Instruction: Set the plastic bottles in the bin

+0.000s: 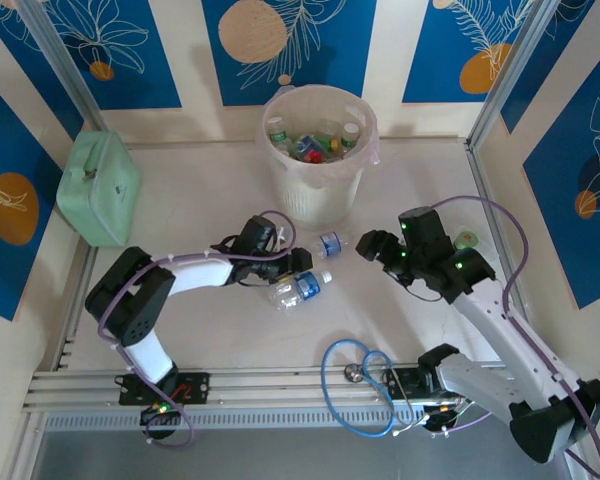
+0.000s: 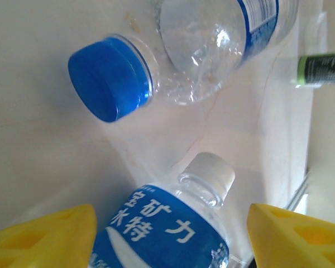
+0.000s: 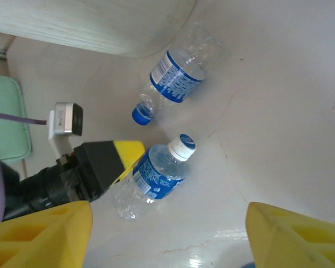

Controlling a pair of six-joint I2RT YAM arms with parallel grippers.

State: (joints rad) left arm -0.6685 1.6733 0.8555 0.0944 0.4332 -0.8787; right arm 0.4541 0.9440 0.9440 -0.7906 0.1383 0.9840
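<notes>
Judging from its thin clear walls, we take the white-capped bottle (image 2: 173, 237) to be light, springy and easy to dent, with a glossy blue label that could slip under a hard pinch. It lies on its side on the surface (image 1: 210, 210), so it may also roll. We would take it across the labelled middle, squeezing only enough to hold; the neck is stiffer but narrow.

The left jaws stand open on either side of that label in the left wrist view. One yellow finger (image 2: 44, 237) is close against the label and the other shows a gap, so we judge nothing is gripped yet. In the overhead view the bottle sits just below the centre of the frame, and its long axis runs from lower left to upper right, cap toward the upper right.

The blue-capped bottle (image 1: 330, 243) lies near it, just below the bin (image 1: 315, 195). It is on much the same slant but reversed, with its cap toward the lower left. It looks equally thin and light.

The right jaws are open and empty, hovering to the right of both bottles. Several more bottles (image 1: 310, 145) sit inside the bin.
</notes>
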